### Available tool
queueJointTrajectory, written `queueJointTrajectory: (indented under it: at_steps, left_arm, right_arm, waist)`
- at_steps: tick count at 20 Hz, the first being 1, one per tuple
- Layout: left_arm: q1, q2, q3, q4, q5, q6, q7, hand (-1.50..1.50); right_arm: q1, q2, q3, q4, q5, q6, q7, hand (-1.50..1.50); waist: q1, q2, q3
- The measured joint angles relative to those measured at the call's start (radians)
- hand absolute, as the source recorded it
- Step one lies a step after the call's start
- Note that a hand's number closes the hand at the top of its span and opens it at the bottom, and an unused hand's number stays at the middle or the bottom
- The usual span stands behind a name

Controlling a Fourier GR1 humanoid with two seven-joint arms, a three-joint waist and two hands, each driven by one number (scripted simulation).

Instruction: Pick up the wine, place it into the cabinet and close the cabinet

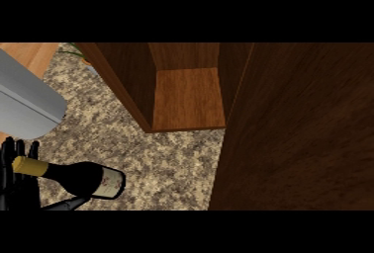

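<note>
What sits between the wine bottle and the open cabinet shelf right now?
Nothing visible. The wine bottle, upright beside the open left hand, is at lower left; bare granite counter lies between it and the shelf. The open cabinet door stands right of that path, not across it.

Glossy dark glass wine bottle [80,179], wood-grain cabinet [186,99], speckled granite-look counter [168,158].

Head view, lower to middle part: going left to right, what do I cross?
Left hand open beside the wine bottle → wine bottle standing upright → speckled counter → open cabinet shelf → dark cabinet door standing open at the right.
</note>
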Motion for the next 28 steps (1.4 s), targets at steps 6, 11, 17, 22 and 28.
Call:
queueJointTrajectory:
  at_steps: [6,11,17,22,28]
  left_arm:
    - [-0.025,0.005,0.009,0.052,0.012,-0.031,-0.037,-1.50]
    - [-0.059,0.001,0.035,0.117,0.038,-0.051,-0.084,1.50]
    - [-0.096,-0.008,0.043,0.149,0.050,-0.060,-0.121,1.50]
    - [-0.112,-0.018,0.035,0.158,0.019,-0.045,-0.166,1.50]
    - [-0.164,0.008,-0.020,0.190,-0.001,-0.120,-0.187,1.50]
  right_arm:
    - [-0.003,-0.013,0.011,0.000,-0.004,-0.010,-0.003,-1.50]
    - [0.001,-0.027,0.012,-0.001,-0.007,-0.018,-0.010,-1.50]
    - [0.001,-0.043,0.013,-0.001,-0.010,-0.026,-0.017,-1.50]
    - [0.014,-0.063,0.015,-0.004,-0.012,-0.032,-0.025,-1.50]
    - [0.015,-0.068,0.022,-0.002,-0.016,-0.041,-0.043,-1.50]
  waist:
    - [-0.005,-0.001,0.000]
    - [-0.006,0.000,0.000]
    - [-0.004,-0.001,0.001]
    - [-0.002,-0.002,0.002]
    - [-0.012,0.001,-0.001]
